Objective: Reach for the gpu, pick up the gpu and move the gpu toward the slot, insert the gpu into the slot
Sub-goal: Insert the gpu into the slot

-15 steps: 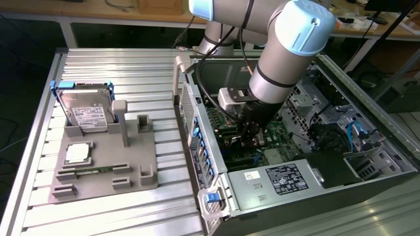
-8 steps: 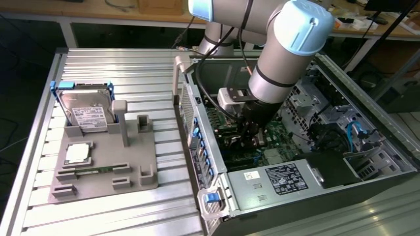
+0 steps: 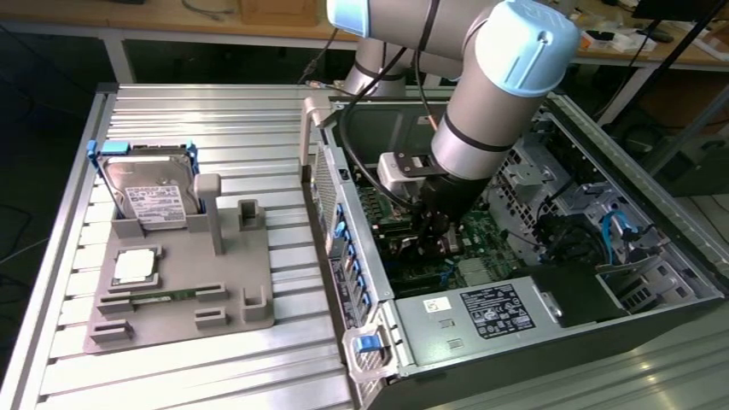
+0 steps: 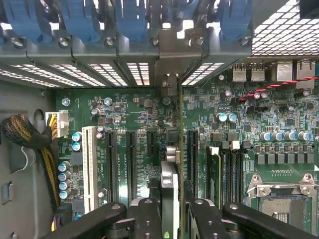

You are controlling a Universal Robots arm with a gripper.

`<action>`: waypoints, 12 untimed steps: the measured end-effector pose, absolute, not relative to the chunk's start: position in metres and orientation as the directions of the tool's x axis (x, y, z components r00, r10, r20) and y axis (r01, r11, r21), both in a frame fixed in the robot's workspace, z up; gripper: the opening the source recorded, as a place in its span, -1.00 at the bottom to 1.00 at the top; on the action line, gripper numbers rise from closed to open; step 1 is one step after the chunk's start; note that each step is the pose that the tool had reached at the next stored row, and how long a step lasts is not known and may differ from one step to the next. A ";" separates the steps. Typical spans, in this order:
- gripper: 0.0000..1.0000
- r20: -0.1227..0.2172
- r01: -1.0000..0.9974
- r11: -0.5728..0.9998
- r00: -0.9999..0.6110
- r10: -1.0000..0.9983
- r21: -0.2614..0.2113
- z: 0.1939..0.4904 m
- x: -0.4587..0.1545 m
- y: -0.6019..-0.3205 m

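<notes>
In the wrist view the gpu (image 4: 170, 184) is seen edge-on, a thin card running away from me toward the case's rear wall, with its silver bracket (image 4: 169, 82) at the far end. My gripper (image 4: 172, 209) is shut on it, one black finger (image 4: 148, 214) on each side. The card stands over the green motherboard (image 4: 134, 112), between two long black sockets (image 4: 130, 164). The slot right under the card is hidden by it. In the exterior view my gripper (image 3: 436, 243) is low inside the open computer case (image 3: 341, 222), close above the board.
A white socket (image 4: 89, 167), memory sockets (image 4: 227, 169) and the square processor socket (image 4: 284, 194) flank the card. Braided cables (image 4: 30, 139) lie to one side. Blue latches (image 4: 79, 20) line the rear wall. Outside the case, a hard drive (image 3: 148, 192) stands in a grey fixture (image 3: 183, 290).
</notes>
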State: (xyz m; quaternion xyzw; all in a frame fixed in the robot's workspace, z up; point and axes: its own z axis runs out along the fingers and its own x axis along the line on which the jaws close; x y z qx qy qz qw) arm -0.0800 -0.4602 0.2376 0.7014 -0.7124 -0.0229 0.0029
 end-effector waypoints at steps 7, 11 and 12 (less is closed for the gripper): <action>-0.20 -0.029 -0.999 0.015 -0.016 -0.999 0.036 0.237 -0.080 -0.460; -0.20 -0.028 -0.999 0.015 -0.016 -0.999 0.037 0.239 -0.080 -0.459; -0.20 -0.029 -0.999 0.015 -0.016 -0.999 0.037 0.240 -0.080 -0.459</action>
